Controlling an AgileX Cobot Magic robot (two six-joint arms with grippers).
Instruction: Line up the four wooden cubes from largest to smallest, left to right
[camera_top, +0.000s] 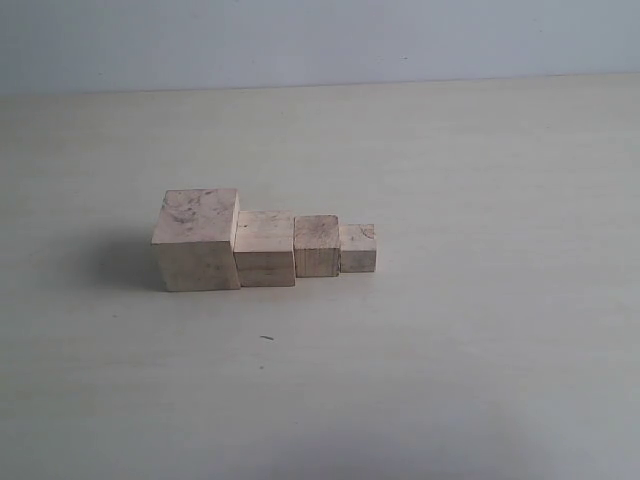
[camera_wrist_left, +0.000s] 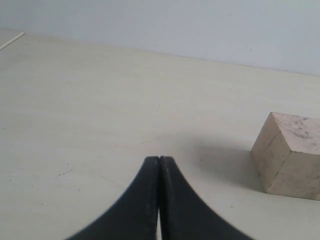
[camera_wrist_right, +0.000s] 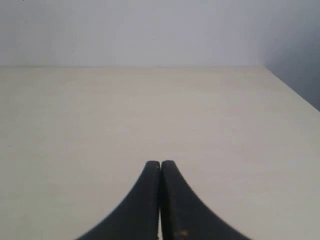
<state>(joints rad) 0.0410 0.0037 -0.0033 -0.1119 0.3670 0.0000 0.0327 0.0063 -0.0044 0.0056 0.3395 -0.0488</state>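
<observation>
In the exterior view the four wooden cubes stand in a touching row on the table. From left to right they are the largest cube (camera_top: 197, 240), a second cube (camera_top: 265, 249), a third cube (camera_top: 316, 246) and the smallest cube (camera_top: 357, 249). Neither arm shows in that view. The left wrist view shows my left gripper (camera_wrist_left: 159, 159) shut and empty over bare table, with the largest cube (camera_wrist_left: 290, 155) off to one side, apart from it. My right gripper (camera_wrist_right: 160, 163) is shut and empty too, and no cube shows in its view.
The pale table (camera_top: 450, 360) stretches around the row. A small dark speck (camera_top: 267, 338) lies in front of the cubes. The right wrist view shows the table's edge (camera_wrist_right: 292, 90) and a grey wall behind.
</observation>
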